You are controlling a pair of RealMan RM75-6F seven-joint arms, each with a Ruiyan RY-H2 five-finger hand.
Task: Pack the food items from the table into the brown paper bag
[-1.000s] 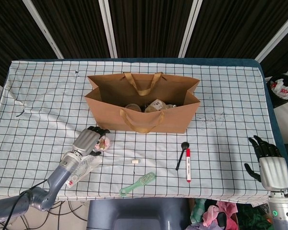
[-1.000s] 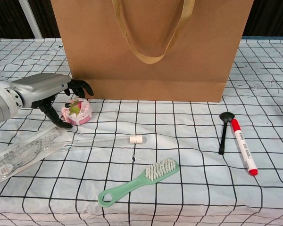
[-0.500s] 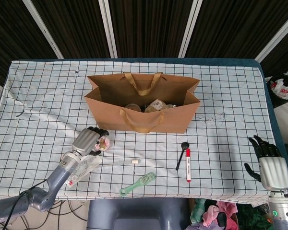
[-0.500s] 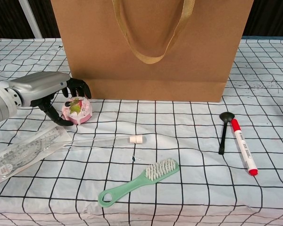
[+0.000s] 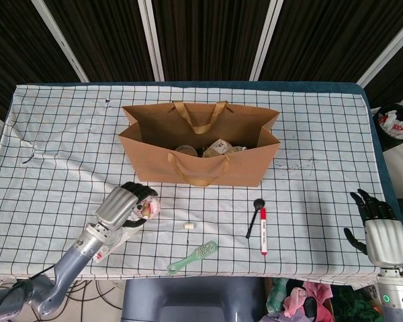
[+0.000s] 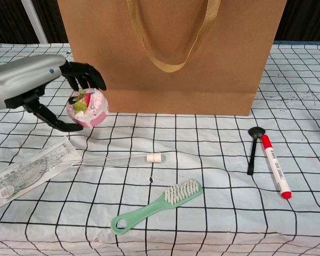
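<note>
Black-gridded white cloth covers the table (image 5: 322, 121), with dark slatted panels behind it. At the table's centre stands the brown paper bag (image 5: 200, 144) with tan ribbon handles, open at the top and upright; several food items lie inside it, too small to identify.

The left hand (image 6: 40, 88) grasps the small pink round cake with a strawberry-and-green topping (image 6: 87, 108). In the chest view the cake is clear of the cloth, tilted with its topping turned toward the hand, the dark fingertips (image 6: 88, 72) curled over its upper edge and the thumb beneath it. Cake and hand sit just in front of the bag's near-left corner, below its rim. The forearm runs from the table's near-left edge up toward the bag.

The right hand (image 5: 379, 225) holds nothing: it hovers at the table's near-right edge, palm down, fingers spread.

On the cloth near the left forearm lies a clear plastic protractor-and-ruler pack (image 6: 26, 170). Further right lie a clear tube with a white cap (image 6: 122, 159), a mint-green plastic brush (image 6: 157, 205), a black spoon (image 6: 253, 146) and a red-capped white marker (image 6: 274, 168).
</note>
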